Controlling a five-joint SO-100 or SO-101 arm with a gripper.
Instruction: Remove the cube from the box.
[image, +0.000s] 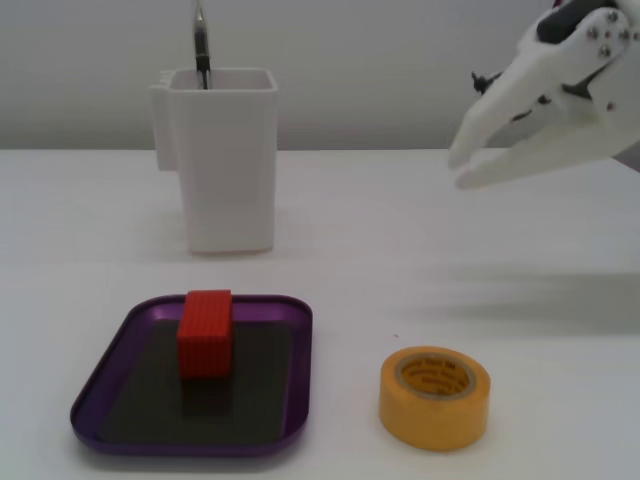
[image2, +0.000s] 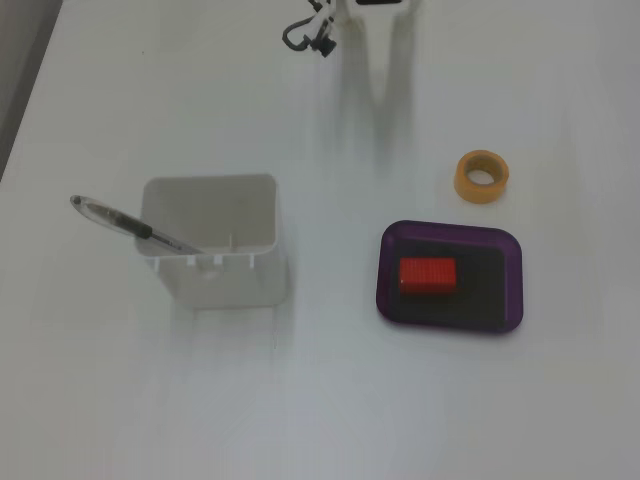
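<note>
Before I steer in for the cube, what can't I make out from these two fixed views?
- Gripper: in the side-on fixed view the arm behind it is cut off by the right edge; in the top-down fixed view it blurs white against the table, so its fingertips are lost.
- Pen: its lower end is hidden inside the white container.
- Cube: its far face is hidden; its ridges are too small to count.
</note>
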